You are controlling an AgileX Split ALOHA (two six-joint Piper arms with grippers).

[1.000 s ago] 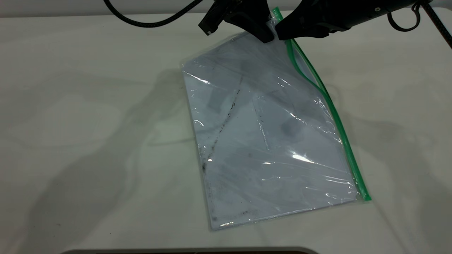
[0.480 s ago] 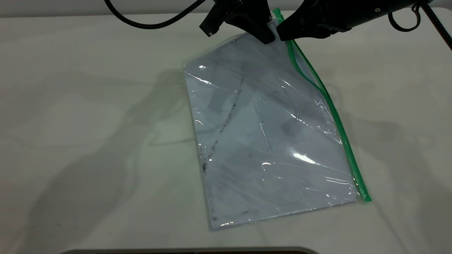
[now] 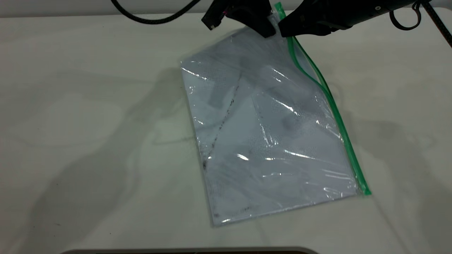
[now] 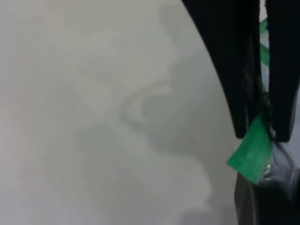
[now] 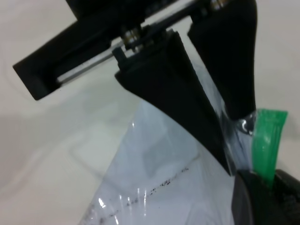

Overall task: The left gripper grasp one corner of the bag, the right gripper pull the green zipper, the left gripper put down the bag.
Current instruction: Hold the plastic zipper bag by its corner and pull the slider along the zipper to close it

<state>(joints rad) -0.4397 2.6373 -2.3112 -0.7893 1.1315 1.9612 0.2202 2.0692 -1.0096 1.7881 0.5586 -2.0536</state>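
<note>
The bag (image 3: 268,141) is a clear pouch with a white sheet inside and a dark diagonal smudge line (image 3: 222,123). It lies on the table with its far end lifted. The green zipper (image 3: 339,120) runs along its right edge. My left gripper (image 3: 267,31) is shut on the lifted far corner (image 3: 272,19). In the left wrist view (image 4: 258,136) the green strip end (image 4: 251,150) sticks out between the fingers. My right gripper (image 3: 284,31) sits right beside it, jaws closed around the green strip (image 5: 266,140). The slider tab is hidden.
The white table (image 3: 70,106) lies all around the bag. A thick black cable (image 3: 152,19) hangs at the back left. A dark curved edge (image 3: 190,251) lines the near side of the table.
My left gripper has risen a little and moved toward the far side, still holding the corner. The bag's far end is lifted higher and its near end has slid slightly away.
</note>
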